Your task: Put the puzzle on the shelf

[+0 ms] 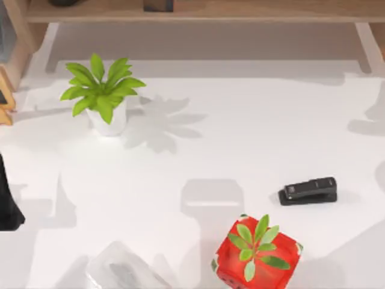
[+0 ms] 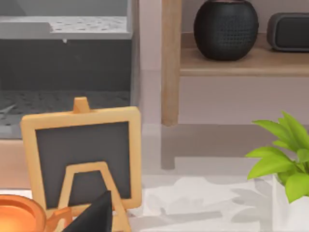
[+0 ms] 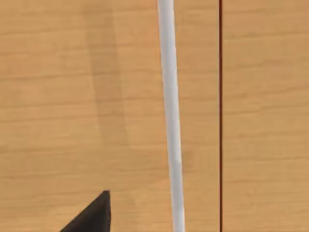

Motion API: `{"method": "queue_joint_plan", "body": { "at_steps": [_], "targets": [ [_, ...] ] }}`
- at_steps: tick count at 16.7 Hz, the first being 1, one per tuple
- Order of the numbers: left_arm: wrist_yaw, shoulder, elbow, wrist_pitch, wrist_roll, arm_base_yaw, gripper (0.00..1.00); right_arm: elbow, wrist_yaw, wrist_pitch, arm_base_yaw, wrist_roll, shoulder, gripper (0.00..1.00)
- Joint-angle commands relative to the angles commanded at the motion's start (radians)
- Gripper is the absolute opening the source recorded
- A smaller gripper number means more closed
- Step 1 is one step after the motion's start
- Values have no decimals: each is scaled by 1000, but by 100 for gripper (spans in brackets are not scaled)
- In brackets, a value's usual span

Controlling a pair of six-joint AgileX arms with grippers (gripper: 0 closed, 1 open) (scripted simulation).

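Left arm (image 1: 8, 201): a dark piece of it sits at the tabletop's far left edge in the top view, about mid-depth. Its wrist camera looks along the tabletop toward the shelf's left end. The left end effector (image 2: 94, 215) shows as one dark wedge low in that view, in front of the chalkboard easel. Released or clenched: cannot tell.

Right end effector (image 3: 91, 215): another single dark wedge, facing a light wood-grain surface close up. A white strip and a thin dark seam run across that surface. State: cannot tell.

Puzzle: can't place it from these views.

Shelf (image 1: 240, 11): a tan plank along the back of the tabletop (image 1: 240, 138), with a wooden upright (image 2: 170, 63) at its left end. In the left wrist view, a round black speaker (image 2: 225, 28) stands on the board, and a dark grey rectangular speaker (image 2: 289, 31) sits just beside it, apart.

Containers:
- The white pot (image 1: 109, 120) holds a green plant (image 1: 102, 87), upright, back-left on the tabletop, near the shelf.
- The red box (image 1: 255, 256) has green leaves on top. It sits at the front, right of centre.
- An orange vessel (image 2: 17, 215) stands just beside the easel. Its contents are not readable.

Other items:
- A black stapler (image 1: 308, 190) lies flat on the right side, behind the red box and clear of it.
- The chalkboard easel (image 2: 82, 154) stands upright at the far left, with a grey rack (image 2: 65, 58) behind it.
- The stretch of tabletop between the stapler and the shelf is bare.
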Motion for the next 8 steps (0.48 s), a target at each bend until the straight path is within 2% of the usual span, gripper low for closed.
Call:
{"method": "queue_joint_plan", "body": {
  "at_steps": [3,8],
  "targets": [
    [0,0,0,0,0,0,100,48,-17,53,-19,-63,94,100],
    [0,0,0,0,0,0,100,54,-19,59,-21,-70,105,100]
  ]
}}
